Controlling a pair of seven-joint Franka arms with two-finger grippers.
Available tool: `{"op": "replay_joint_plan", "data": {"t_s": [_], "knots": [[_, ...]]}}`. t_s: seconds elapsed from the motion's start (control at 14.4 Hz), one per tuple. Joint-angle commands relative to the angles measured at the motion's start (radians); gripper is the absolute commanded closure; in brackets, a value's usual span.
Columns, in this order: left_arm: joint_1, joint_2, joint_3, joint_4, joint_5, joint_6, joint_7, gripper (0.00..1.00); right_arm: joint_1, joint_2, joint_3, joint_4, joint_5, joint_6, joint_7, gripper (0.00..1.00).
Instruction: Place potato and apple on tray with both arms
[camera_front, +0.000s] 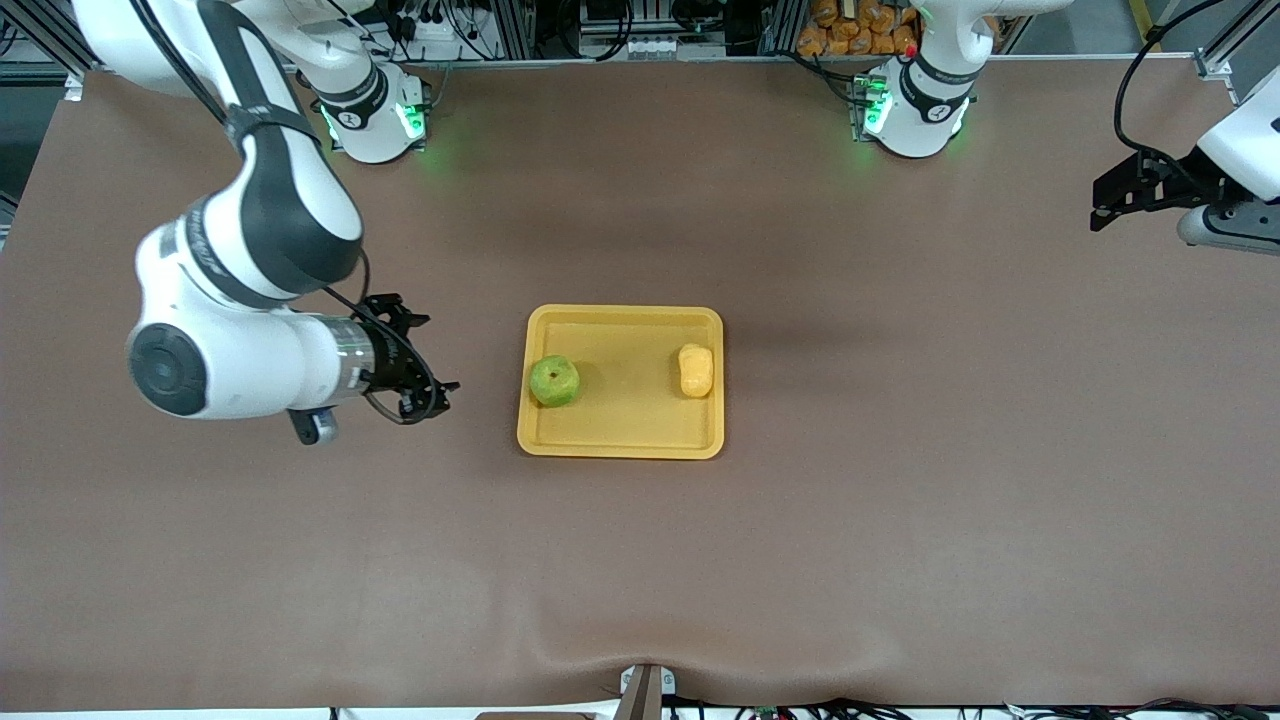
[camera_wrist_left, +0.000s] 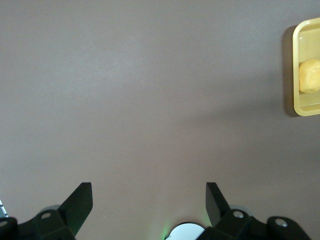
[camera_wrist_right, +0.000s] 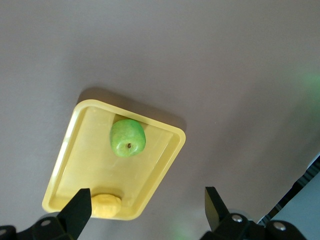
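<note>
As the front view shows it, the apple (camera_front: 554, 381) and the potato (camera_front: 695, 370) both lie inside the tray (camera_front: 620, 445), the apple at the end toward the right arm and the potato at the end toward the left arm, so the placing looks done. The right gripper (camera_front: 425, 365) hangs over bare table beside the tray, empty, while the left gripper (camera_front: 1120, 200) is off at its own end of the table, well apart from the tray. From the left wrist, its fingers (camera_wrist_left: 80, 202) stand apart with nothing between them, and only a slice of tray and what is probably the potato show. From the right wrist, its fingers (camera_wrist_right: 80, 210) are likewise spread and empty above tray and fruit. Only retreat seems left.
</note>
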Motion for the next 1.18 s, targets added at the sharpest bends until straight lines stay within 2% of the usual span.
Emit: {"op": "replay_joint_plan", "data": {"t_s": [0.0, 0.14, 0.28, 0.42, 0.69, 0.83, 0.97, 1.04, 1.11], "knots": [[0.004, -0.005, -0.002, 0.003, -0.008, -0.013, 0.0, 0.0, -0.042, -0.01, 0.019, 0.067, 0.003, -0.136, -0.233, 0.0], [0.004, -0.004, -0.002, 0.003, -0.008, -0.012, -0.003, 0.0, -0.057, -0.012, 0.01, 0.099, -0.005, -0.167, -0.265, 0.0], [0.004, -0.004, -0.002, 0.003, -0.008, -0.008, -0.005, 0.0, -0.071, -0.007, 0.006, 0.194, -0.04, -0.153, -0.276, 0.0], [0.004, -0.002, -0.002, 0.002, -0.01, -0.007, -0.008, 0.0, -0.097, -0.01, 0.008, 0.213, -0.061, -0.164, -0.337, 0.0], [0.004, -0.002, -0.002, -0.002, -0.01, -0.008, -0.045, 0.0, -0.163, -0.029, 0.008, 0.265, -0.054, -0.242, -0.487, 0.0], [0.005, -0.002, -0.002, -0.003, -0.01, -0.008, -0.045, 0.0, -0.159, -0.059, 0.006, 0.273, -0.06, -0.236, -0.488, 0.0], [0.005, -0.002, -0.002, -0.003, -0.01, -0.008, -0.045, 0.0, -0.162, -0.061, 0.01, 0.274, -0.008, -0.195, -0.491, 0.0], [0.005, -0.002, -0.002, -0.003, -0.01, -0.008, -0.045, 0.0, -0.154, -0.066, 0.006, 0.274, -0.027, -0.201, -0.489, 0.0], [0.005, -0.002, -0.002, -0.005, -0.01, -0.007, -0.046, 0.0, -0.15, -0.079, 0.013, 0.273, -0.108, -0.204, -0.515, 0.0]]}}
